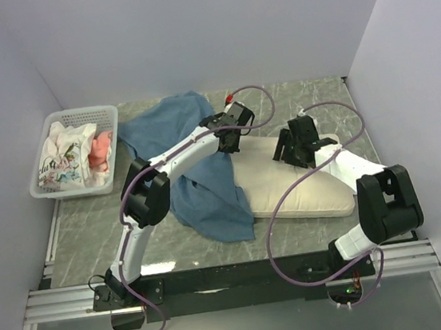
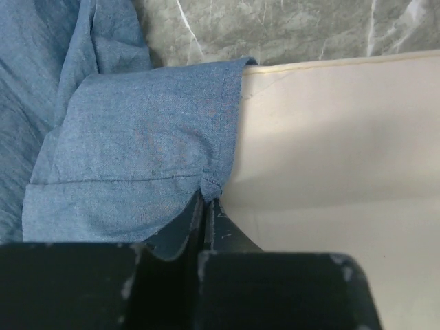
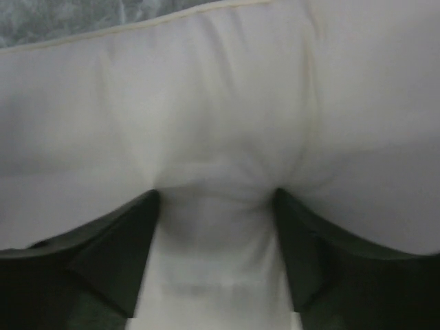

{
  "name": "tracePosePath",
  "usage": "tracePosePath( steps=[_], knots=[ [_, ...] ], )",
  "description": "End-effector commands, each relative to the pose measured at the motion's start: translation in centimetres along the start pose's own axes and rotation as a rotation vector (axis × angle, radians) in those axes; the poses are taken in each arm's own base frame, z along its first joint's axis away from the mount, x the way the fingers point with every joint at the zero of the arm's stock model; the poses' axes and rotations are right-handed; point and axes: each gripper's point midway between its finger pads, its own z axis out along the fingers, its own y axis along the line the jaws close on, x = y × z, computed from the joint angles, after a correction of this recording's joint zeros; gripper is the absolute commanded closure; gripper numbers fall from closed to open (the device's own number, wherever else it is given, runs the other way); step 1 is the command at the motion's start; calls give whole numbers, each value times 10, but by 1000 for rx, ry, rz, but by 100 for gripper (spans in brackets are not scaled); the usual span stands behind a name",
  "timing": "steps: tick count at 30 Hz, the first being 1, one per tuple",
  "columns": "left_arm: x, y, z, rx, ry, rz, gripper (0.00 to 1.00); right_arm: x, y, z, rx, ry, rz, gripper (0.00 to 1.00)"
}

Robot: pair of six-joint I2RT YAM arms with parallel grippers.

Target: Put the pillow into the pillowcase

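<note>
The cream pillow (image 1: 299,183) lies plain face up on the right half of the table. The blue pillowcase (image 1: 204,191) lies crumpled to its left, with its edge over the pillow's left end. My left gripper (image 1: 229,140) is shut on the hem of the pillowcase (image 2: 137,158), right beside the pillow (image 2: 330,151). My right gripper (image 1: 295,148) is pressed into the pillow's far side. In the right wrist view its fingers (image 3: 130,247) squeeze a puckered bulge of the pillow (image 3: 220,124) between them. The bear print is hidden.
A white plastic basket (image 1: 56,189) holding white floral and pink cloths stands at the far left. Grey marble table (image 1: 107,227) shows around the fabrics. White walls close in the back and both sides.
</note>
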Motion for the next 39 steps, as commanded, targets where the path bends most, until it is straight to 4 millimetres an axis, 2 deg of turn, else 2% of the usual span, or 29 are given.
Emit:
tracePosePath(
  steps=[1, 3, 4, 9, 11, 16, 20, 22, 24, 26, 28, 30, 32, 33, 35, 37, 38, 39],
  knots=[
    [-32, -8, -26, 65, -65, -7, 99, 49, 11, 12, -108, 145, -9, 64],
    [-40, -13, -35, 95, -82, -12, 99, 49, 18, 6, -150, 146, -5, 84],
    [-45, -15, -42, 109, -98, -18, 99, 49, 21, 2, -166, 145, -1, 100],
    [-63, -20, -64, 146, -146, -28, 99, 35, 41, -31, -267, 82, 23, 100],
    [-71, -28, -71, 187, -166, -32, 99, 31, 57, -49, -337, 60, 23, 100],
    [-90, -67, -99, 350, -220, -17, 99, 15, 87, -99, -472, -20, 38, 100],
    [-101, -101, -133, 493, -267, -21, 99, -1, 95, -131, -510, -81, 36, 100],
    [-114, -112, -155, 573, -317, -47, 99, -5, 99, -142, -549, -96, 47, 100],
    [-120, -126, -178, 668, -345, -47, 99, -3, 102, -145, -570, -96, 59, 100],
    [-127, -136, -195, 755, -371, -49, 98, 2, 99, -138, -557, -95, 68, 100],
    [-131, -139, -199, 784, -379, -52, 95, 9, 98, -130, -554, -76, 81, 100],
    [-133, -142, -193, 782, -372, -49, 94, 20, 94, -118, -545, -57, 95, 100],
    [-127, -142, -180, 760, -341, -41, 91, 28, 90, -105, -528, -39, 97, 100],
    [-122, -141, -166, 734, -316, -49, 90, 31, 88, -101, -520, -33, 99, 100],
    [-114, -138, -151, 717, -280, -50, 87, 35, 85, -90, -498, -21, 95, 100],
    [-104, -135, -138, 688, -255, -45, 74, 40, 83, -81, -480, 1, 89, 100],
    [-104, -132, -140, 679, -259, -45, 70, 40, 81, -79, -467, 2, 78, 100],
    [-99, -126, -134, 650, -253, -41, 59, 39, 81, -78, -461, 0, 73, 100]
  ],
)
